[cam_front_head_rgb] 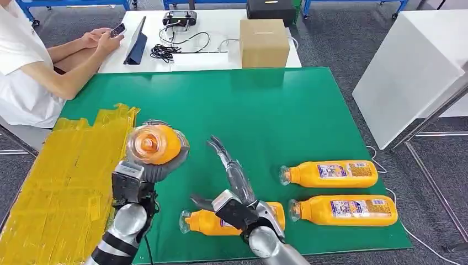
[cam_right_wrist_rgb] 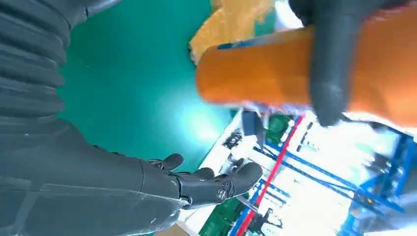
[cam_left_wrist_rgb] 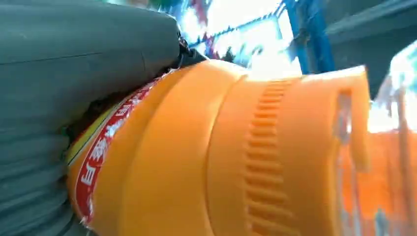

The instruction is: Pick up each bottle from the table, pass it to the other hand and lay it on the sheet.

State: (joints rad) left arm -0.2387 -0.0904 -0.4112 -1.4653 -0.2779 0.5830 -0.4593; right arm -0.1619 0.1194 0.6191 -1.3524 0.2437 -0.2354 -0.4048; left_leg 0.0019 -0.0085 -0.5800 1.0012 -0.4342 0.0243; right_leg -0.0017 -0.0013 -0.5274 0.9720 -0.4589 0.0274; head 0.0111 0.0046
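My left hand (cam_front_head_rgb: 135,179) grips an orange bottle (cam_front_head_rgb: 155,144), raised above the green mat (cam_front_head_rgb: 265,110) with its end turned toward the head camera. The left wrist view has that bottle (cam_left_wrist_rgb: 221,157) close up against the grey hand (cam_left_wrist_rgb: 74,64). My right hand (cam_front_head_rgb: 234,179) is open just right of it, fingers stretched out and holding nothing. In the right wrist view its fingers (cam_right_wrist_rgb: 216,182) are apart from the held bottle (cam_right_wrist_rgb: 265,69). The yellow sheet (cam_front_head_rgb: 66,182) covers the table's left side. Three more bottles lie on the mat: one (cam_front_head_rgb: 207,222) under my right wrist, two (cam_front_head_rgb: 331,174) (cam_front_head_rgb: 345,211) at right.
A person (cam_front_head_rgb: 27,61) sits at the far left with a phone. Behind the mat, a white table (cam_front_head_rgb: 215,58) carries a cardboard box (cam_front_head_rgb: 264,42), cables and a tablet. A white cabinet (cam_front_head_rgb: 408,72) stands to the right.
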